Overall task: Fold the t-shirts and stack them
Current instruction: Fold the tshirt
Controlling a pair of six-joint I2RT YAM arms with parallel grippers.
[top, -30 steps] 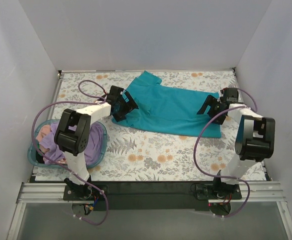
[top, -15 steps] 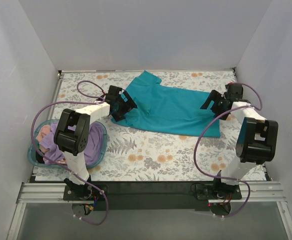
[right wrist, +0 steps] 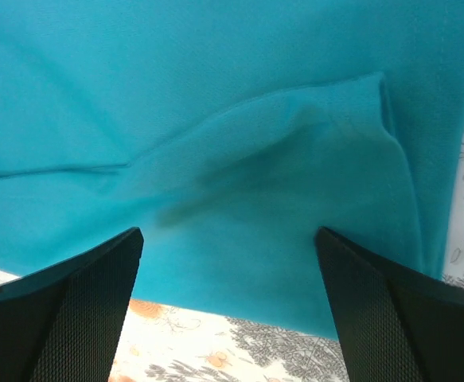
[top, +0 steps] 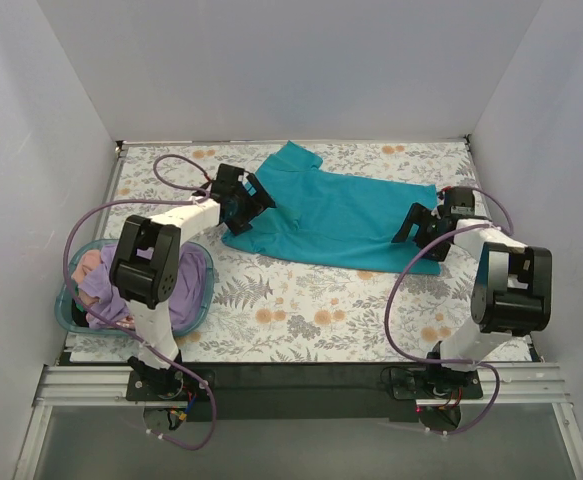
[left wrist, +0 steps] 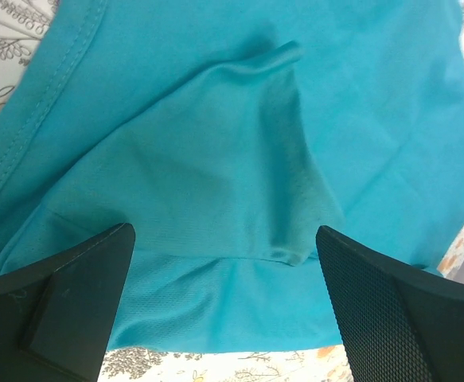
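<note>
Teal t-shirt (top: 341, 215) spread flat, lavender t-shirt (top: 176, 290) bunched

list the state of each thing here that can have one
teal shirt, spread flat on the table, unfolded, rumpled at both ends
purple shirt, bunched in the basket
pink shirt, crumpled in the basket, mostly hidden
basket, upright, holding two shirts
left pincer, open over the teal shirt's left end
right pincer, open over the teal shirt's right end
</note>
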